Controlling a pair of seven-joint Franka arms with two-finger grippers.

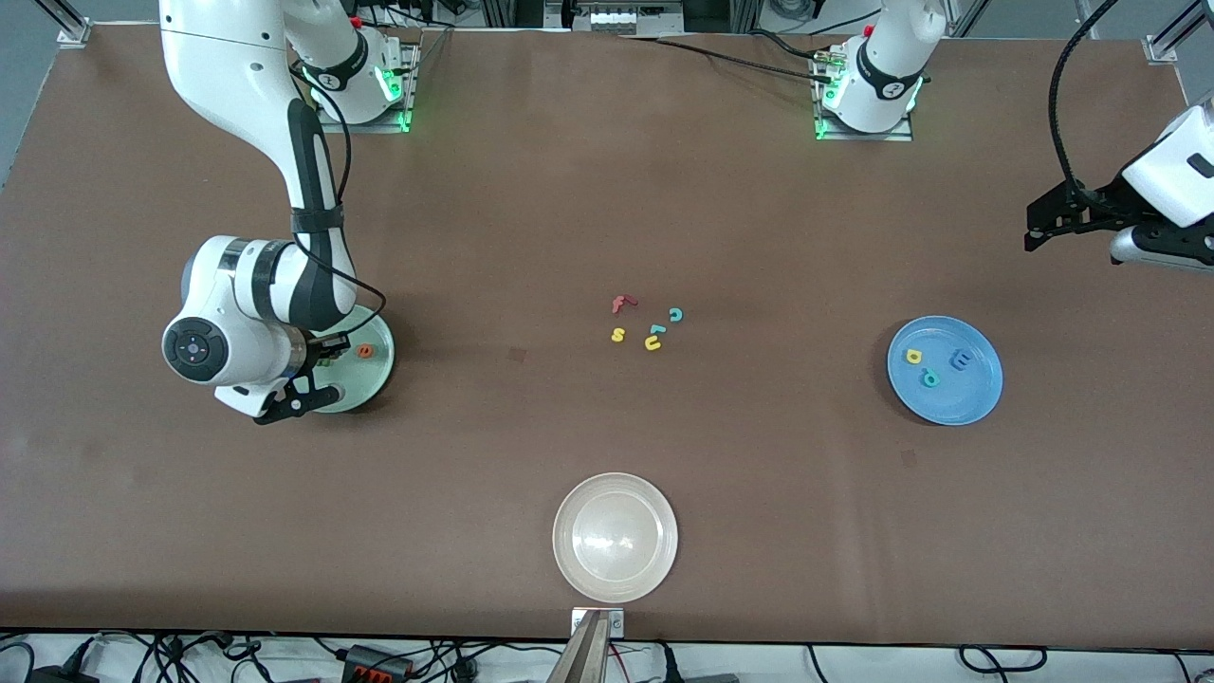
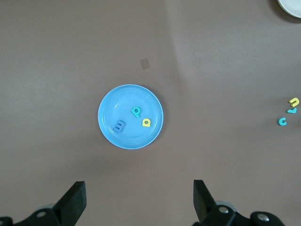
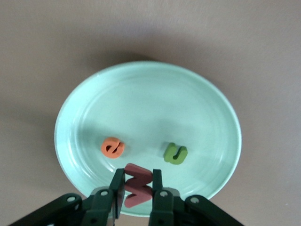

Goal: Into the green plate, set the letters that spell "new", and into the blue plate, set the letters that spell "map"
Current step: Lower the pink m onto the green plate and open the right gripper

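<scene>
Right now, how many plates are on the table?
3: the green plate under the right gripper, the blue plate at the left arm's end, and a whitish plate nearest the front camera.

Front camera high, facing my bases. My left wrist views blue plate (image 2: 130,117) from height; right wrist close over green plate (image 3: 148,94), probably steeply downward.

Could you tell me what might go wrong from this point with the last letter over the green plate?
The right gripper, shut on the red w, hangs near the green plate's rim, so the w could bounce out. It might also knock the orange e or green n.
</scene>
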